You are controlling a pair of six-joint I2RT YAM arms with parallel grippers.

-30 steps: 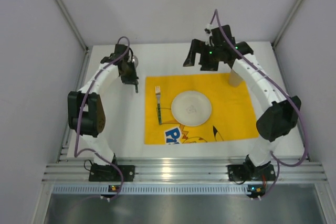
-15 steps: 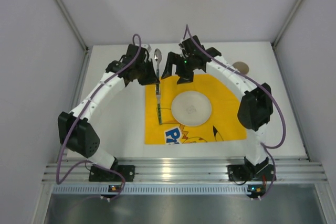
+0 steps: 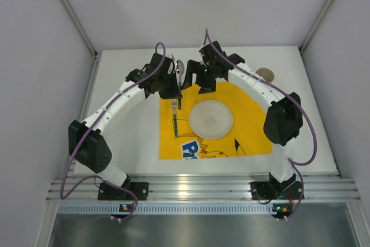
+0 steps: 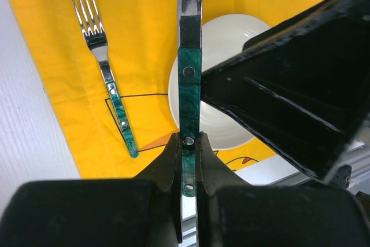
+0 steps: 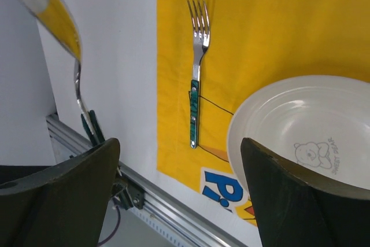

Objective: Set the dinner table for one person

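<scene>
My left gripper (image 3: 177, 92) is shut on the middle of a spoon's (image 3: 179, 67) green handle and holds it over the far left corner of the yellow cartoon mat (image 3: 248, 108). In the left wrist view the spoon (image 4: 189, 79) runs straight out from the shut gripper (image 4: 189, 146). My right gripper (image 3: 195, 82) is open and empty right beside the spoon. In the right wrist view the gripper (image 5: 180, 143) gapes above the mat and the spoon (image 5: 63, 39) hangs at its left. A green-handled fork (image 3: 175, 117) and a white plate (image 3: 210, 120) lie on the mat on the white dinner table (image 3: 127, 137).
A tan cup (image 3: 265, 74) stands on the table at the back right, off the mat. The ribbed aluminium rail (image 3: 196, 189) runs along the near edge. Grey walls close in the back and both sides. The fork (image 4: 107, 82) lies left of the plate (image 4: 231, 39).
The left arm swung from the back left towards the mat, carrying the spoon. The right arm swung left, away from the cup, and now sits beside the spoon.
</scene>
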